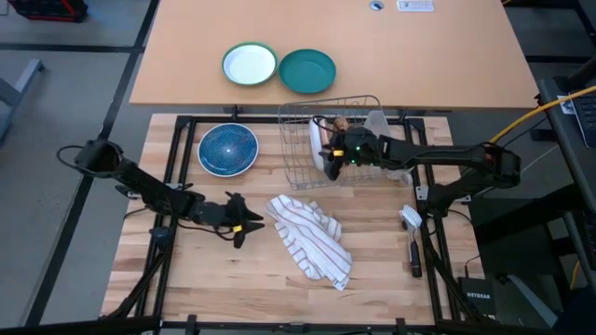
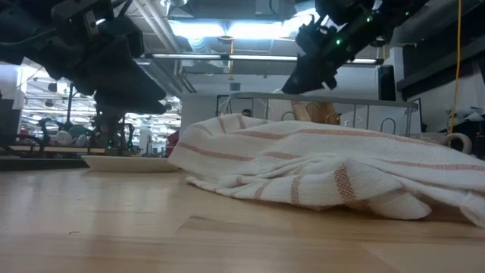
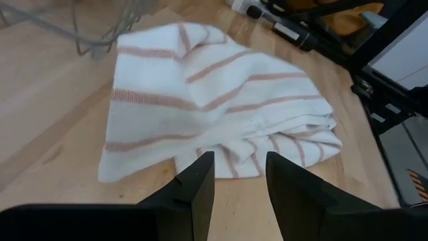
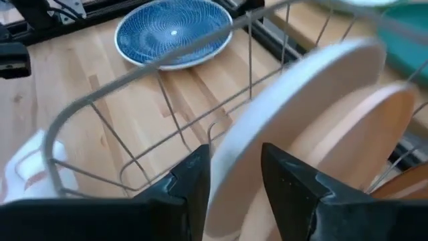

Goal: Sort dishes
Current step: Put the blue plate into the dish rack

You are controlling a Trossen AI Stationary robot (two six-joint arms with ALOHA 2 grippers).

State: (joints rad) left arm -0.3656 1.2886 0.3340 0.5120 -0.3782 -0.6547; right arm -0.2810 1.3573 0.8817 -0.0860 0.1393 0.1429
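Light wood-plank tabletop [image 1: 233,279] inside a black frame, with a tan desk [image 1: 447,56] butted against it at 12 o'clock and grey floor around both. In the low view, the room behind had ceiling strip lights and cluttered shelving.

Wire dish rack [image 1: 303,154] sat at 1 o'clock from tabletop centre. White plate [image 4: 287,127] stood on edge in it, tan-brown plate [image 4: 364,134] just behind, also on edge. Right pincer [image 4: 234,181] was parted around the white plate's rim, one finger each side.

Blue plate [image 1: 228,149] lay flat on the tabletop at 9 o'clock of the rack, apart from it. Striped towel [image 1: 312,237] was crumpled near centre. Left pincer [image 1: 244,223] hovered at the towel's 9 o'clock edge, jaws narrowly parted, holding nothing.

Dish brush [image 1: 411,237] lay at 3 o'clock of the towel. Teal plate [image 1: 307,71] and green-rimmed white plate [image 1: 250,64] sat on the desk.
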